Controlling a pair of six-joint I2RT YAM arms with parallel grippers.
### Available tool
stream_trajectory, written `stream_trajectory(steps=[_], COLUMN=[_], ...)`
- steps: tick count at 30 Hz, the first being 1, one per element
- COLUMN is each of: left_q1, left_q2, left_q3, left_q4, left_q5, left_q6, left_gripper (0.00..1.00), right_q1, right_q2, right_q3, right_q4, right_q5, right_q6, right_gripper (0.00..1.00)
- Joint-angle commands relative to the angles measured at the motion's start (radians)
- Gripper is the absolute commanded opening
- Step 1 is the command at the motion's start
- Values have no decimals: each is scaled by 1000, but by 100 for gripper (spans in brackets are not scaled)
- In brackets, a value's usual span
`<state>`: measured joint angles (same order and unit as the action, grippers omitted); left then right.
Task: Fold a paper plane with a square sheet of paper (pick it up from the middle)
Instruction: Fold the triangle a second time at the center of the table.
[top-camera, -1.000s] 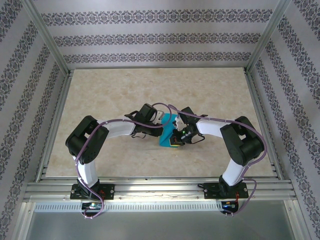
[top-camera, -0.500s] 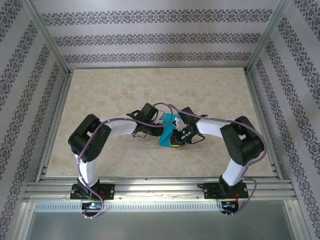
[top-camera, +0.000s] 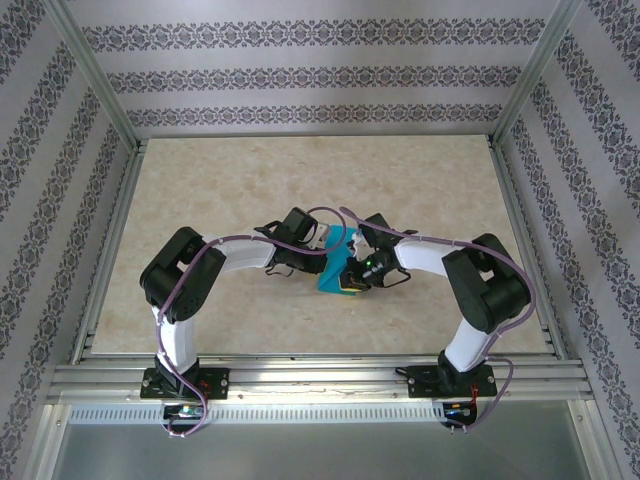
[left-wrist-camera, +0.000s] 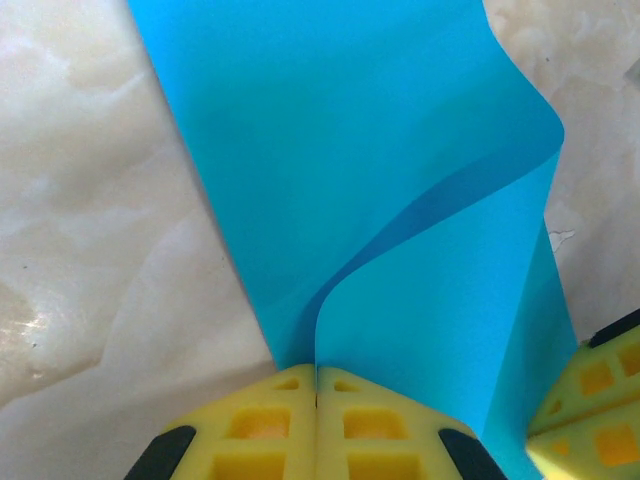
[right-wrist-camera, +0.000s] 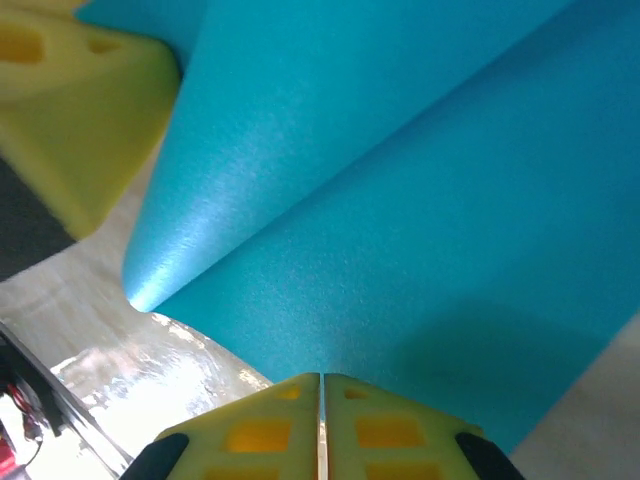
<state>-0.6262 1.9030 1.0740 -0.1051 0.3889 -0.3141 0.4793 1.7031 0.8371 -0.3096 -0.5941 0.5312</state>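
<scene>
Looking down from the top camera, we see the left arm (top-camera: 185, 285) bend in from the left side of the marbled tabletop (top-camera: 230, 180), its forearm pointing toward the middle. The left end effector (top-camera: 322, 263) sits at the left edge of the sheet of paper (top-camera: 336, 252). In the left wrist view its yellow fingers (left-wrist-camera: 265, 410) are pressed together, with the sheet's edge pinched in the seam between them. From there the teal sheet runs away from the fingers, and one layer curls over the other in a soft bend, not a sharp crease. Bare tabletop shows on both sides.

The sheet is near the middle of the tabletop, a bit toward the arm bases, bunched up between the two end effectors. We cannot tell whether its lower edge touches the surface.

The right end effector (top-camera: 352, 281) is just right of the sheet, close to the left one. In the right wrist view its fingers (right-wrist-camera: 385, 425) are slightly apart, a thin gap between them, at the sheet's near edge. Here the sheet bends into a loose roll with a rounded tip at the left. The right arm (top-camera: 480, 290) folds in from the right side.
</scene>
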Motion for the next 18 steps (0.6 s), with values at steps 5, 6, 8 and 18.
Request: stream_trajectory(steps=[5,6,8,18], left_q1=[2,2,1,1], left_q2=[21,21,23,25], left_q3=[9,10,13,7], left_q4=[-38,-38,-40,-38], left_q5=[-7,-7,-9,-7], left_q6=[23,24,24,25], left_gripper=[4,4,4,4], right_q1=[-57,-54,-43,-22], right_q2=[-124,-120,-92,16], right_q3=[-72,-85,-97,-59], right_q4=[275,342,438,486], right_q5=[-34,-42,-48,5], right_q6=[310,362,447,531], right_gripper=[1,0,0,0])
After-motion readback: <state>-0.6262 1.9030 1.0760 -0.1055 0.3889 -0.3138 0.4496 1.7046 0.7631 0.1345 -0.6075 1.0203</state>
